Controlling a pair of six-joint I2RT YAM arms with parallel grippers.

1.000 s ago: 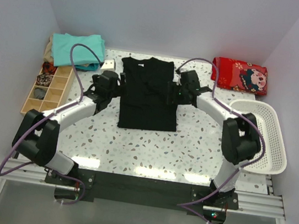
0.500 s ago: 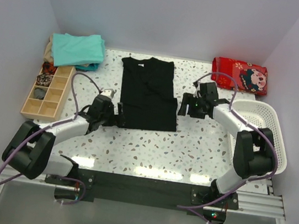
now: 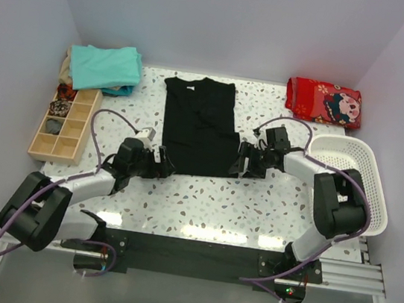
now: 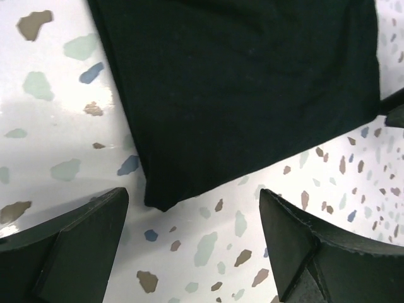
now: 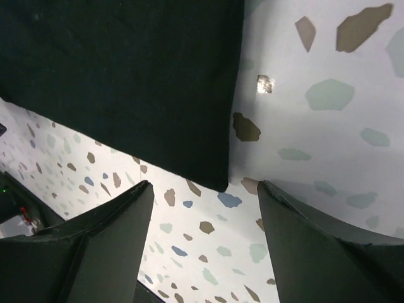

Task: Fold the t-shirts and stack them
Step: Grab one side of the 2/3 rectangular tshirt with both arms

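A black t-shirt (image 3: pixel 198 127) lies flat on the speckled table, its sides folded in so it forms a long rectangle. Its near left corner (image 4: pixel 158 201) shows in the left wrist view, its near right corner (image 5: pixel 218 180) in the right wrist view. My left gripper (image 3: pixel 164 163) stands open just off the near left corner, nothing between its fingers. Just off the near right corner my right gripper (image 3: pixel 242 161) is open too, and empty. A folded teal t-shirt (image 3: pixel 105 65) rests at the back left.
A wooden compartment tray (image 3: pixel 64 123) sits along the left edge below the teal pile. A white plastic basket (image 3: pixel 359 185) stands at the right. A folded red patterned cloth (image 3: pixel 323 101) lies at the back right.
Both arms have drawn back from the shirt's upper sides toward me, down to its near corners. The shirt lies as it did.
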